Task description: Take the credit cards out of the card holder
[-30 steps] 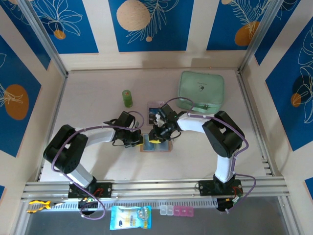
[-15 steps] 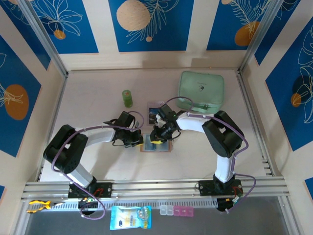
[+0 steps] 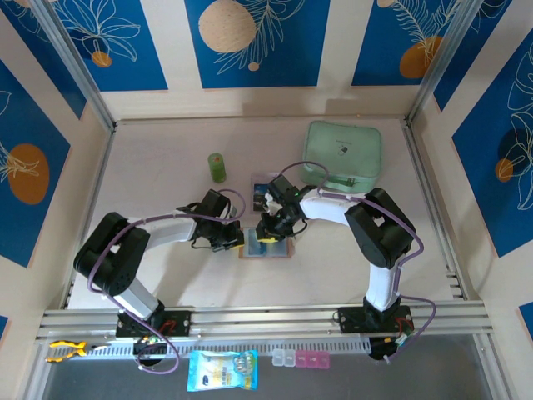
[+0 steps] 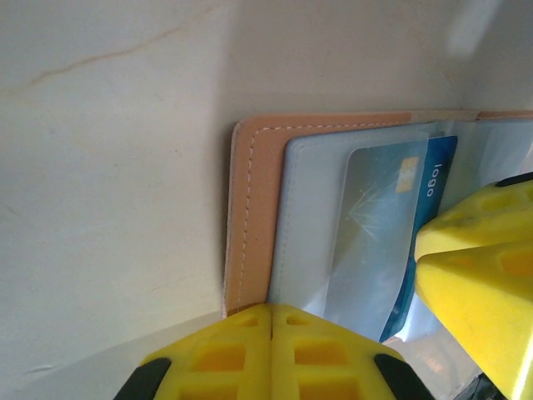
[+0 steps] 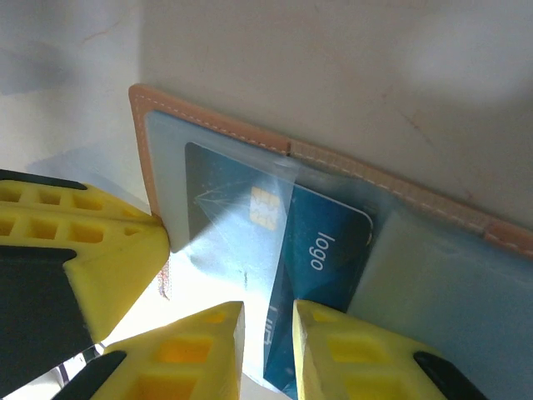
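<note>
The salmon-tan card holder (image 3: pixel 266 247) lies open on the table, grey-blue panels up (image 4: pixel 308 217) (image 5: pixel 433 283). A blue credit card printed "logo" (image 5: pixel 321 250) (image 4: pixel 391 217) sits partly under a clear pocket, its near end sticking out. My right gripper (image 5: pixel 268 333) (image 3: pixel 271 223) is open by a narrow gap, with that card's near end between the fingers. My left gripper (image 4: pixel 271 329) (image 3: pixel 236 240) is shut, its tips pressed on the holder's left edge. Another printed card (image 3: pixel 265 183) lies on the table behind the holder.
A mint-green pouch (image 3: pixel 343 154) lies at the back right and a small green bottle (image 3: pixel 217 167) stands at the back left. Both grippers crowd the holder, a finger's width apart. A blue packet (image 3: pixel 221 369) and pink boxes (image 3: pixel 301 359) lie below the rail.
The right gripper has shifted very slightly over the holder. The left arm and the holder have stayed put.
</note>
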